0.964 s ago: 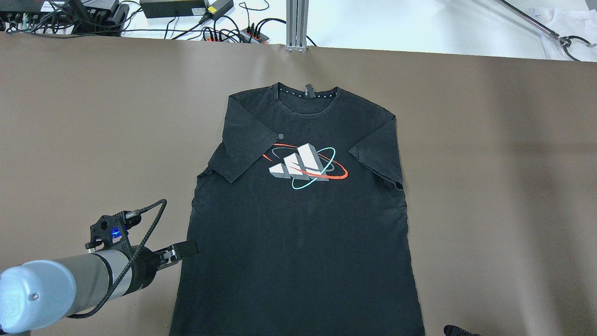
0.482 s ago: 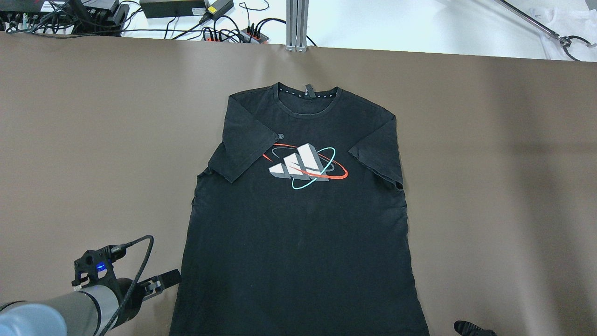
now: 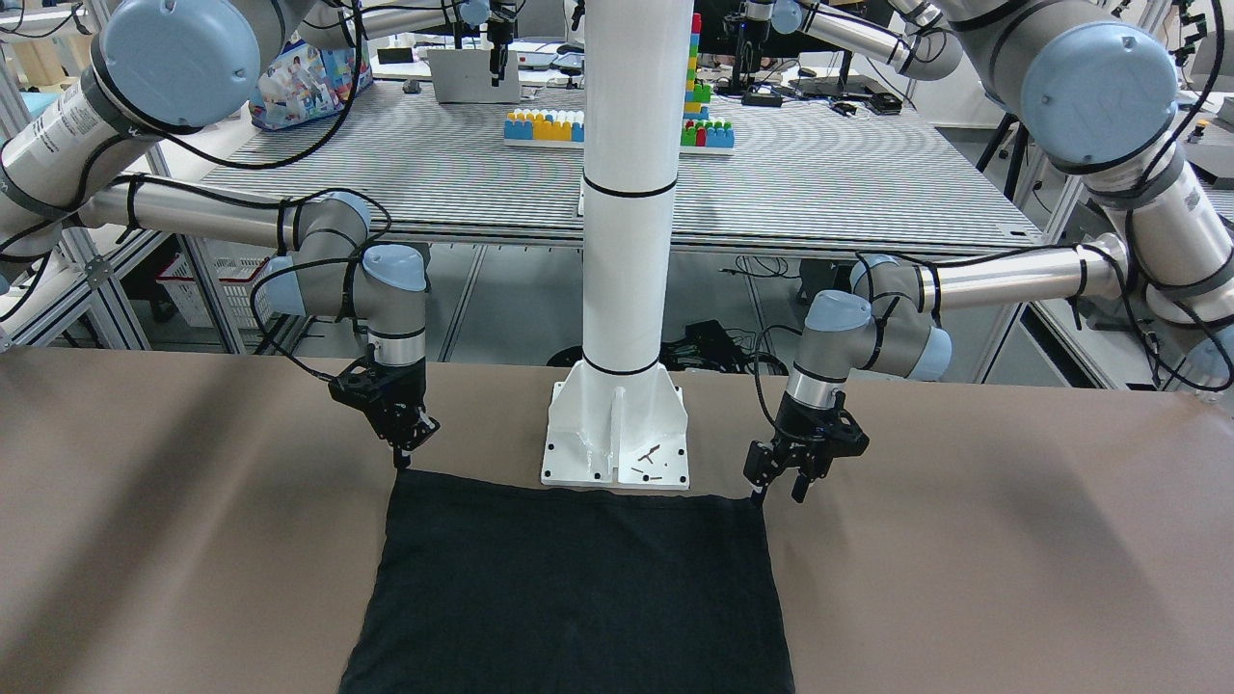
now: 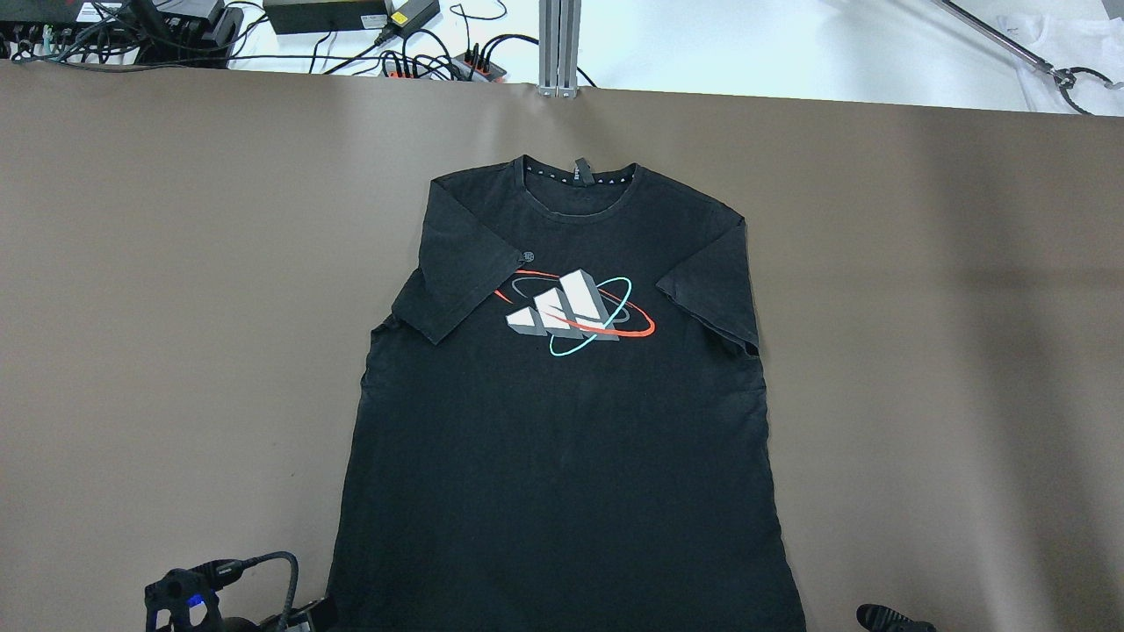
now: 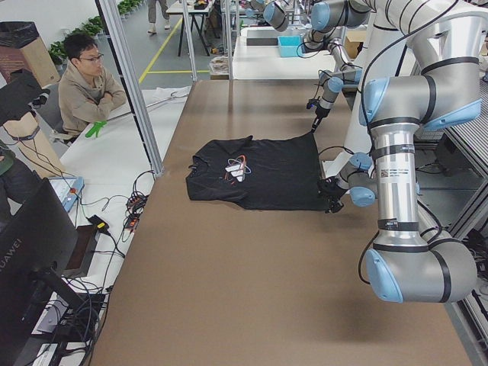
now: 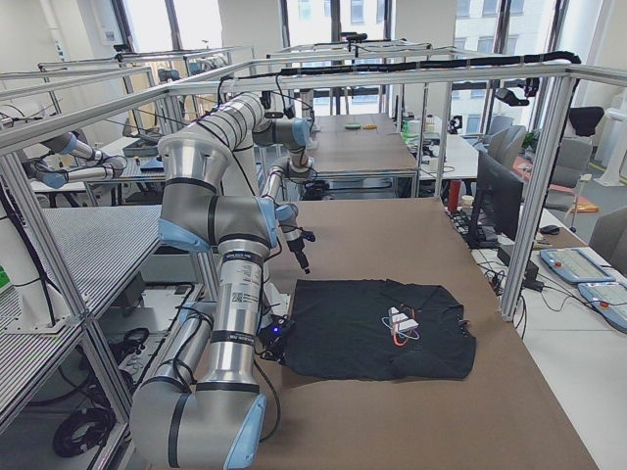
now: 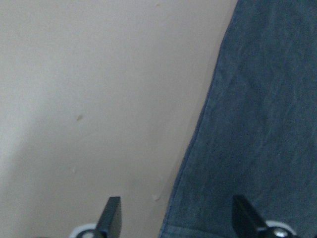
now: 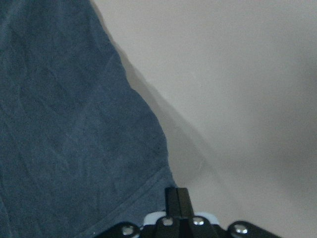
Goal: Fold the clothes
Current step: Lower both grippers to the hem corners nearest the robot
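Black T-shirt (image 4: 562, 421) lies flat; white pillar base (image 3: 615, 439) stands just beside its hem, between left gripper (image 3: 777, 490), jaws apart, and right gripper (image 3: 401, 457), jaws together.

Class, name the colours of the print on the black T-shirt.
The T-shirt print has white-grey bars, a red ring and a turquoise ring; clearest in overhead exterior view.

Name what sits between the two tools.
Front-facing view: the white base plate and hem of the black shirt lie between the left tool and right tool.
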Robot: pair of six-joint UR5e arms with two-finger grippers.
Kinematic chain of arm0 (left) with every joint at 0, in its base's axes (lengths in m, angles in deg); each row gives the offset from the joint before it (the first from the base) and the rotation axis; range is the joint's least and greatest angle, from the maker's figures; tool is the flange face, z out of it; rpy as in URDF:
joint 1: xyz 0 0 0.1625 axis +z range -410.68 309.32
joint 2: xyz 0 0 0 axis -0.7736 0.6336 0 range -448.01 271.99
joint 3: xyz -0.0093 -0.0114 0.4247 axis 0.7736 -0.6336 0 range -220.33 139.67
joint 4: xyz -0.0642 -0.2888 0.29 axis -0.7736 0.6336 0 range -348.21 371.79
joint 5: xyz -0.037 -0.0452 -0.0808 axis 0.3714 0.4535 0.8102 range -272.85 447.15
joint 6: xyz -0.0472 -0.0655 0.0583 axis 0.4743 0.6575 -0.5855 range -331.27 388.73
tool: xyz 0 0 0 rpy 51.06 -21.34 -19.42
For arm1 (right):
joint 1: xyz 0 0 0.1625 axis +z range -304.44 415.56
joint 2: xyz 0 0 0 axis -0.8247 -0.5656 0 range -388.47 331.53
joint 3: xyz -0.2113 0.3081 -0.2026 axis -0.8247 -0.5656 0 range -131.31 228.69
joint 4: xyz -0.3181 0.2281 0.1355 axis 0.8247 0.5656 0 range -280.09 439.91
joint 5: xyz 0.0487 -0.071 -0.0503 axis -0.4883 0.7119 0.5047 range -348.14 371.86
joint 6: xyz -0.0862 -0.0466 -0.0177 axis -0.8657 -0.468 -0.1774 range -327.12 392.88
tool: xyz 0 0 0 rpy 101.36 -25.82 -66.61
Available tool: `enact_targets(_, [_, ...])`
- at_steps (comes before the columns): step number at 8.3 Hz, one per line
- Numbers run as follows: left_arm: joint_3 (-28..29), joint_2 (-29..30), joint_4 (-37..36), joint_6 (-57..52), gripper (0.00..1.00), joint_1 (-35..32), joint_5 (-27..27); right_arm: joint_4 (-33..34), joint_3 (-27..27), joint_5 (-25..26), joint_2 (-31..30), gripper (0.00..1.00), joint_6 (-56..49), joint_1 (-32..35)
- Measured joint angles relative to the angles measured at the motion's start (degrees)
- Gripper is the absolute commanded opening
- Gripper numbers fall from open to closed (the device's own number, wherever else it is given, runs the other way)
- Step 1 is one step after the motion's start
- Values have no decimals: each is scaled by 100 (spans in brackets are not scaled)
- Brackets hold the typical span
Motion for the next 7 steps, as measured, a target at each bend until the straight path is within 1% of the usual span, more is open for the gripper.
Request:
enact_targets(1, [213,141,-1,72,54,145,-127,-68,-30,-3,-11,0,-1,1])
enact_targets(2, [367,291,0,104,51,207,-186,-107,-51,-4,-15,0,0,2])
enact_targets(4, [468,387,-1,126,50,267,-219,-135,-72,-5,-13,0,14,2])
enact_targets(7, [508,373,-5,142,48,333,-228,-144,-69,-15,6,0,22,2])
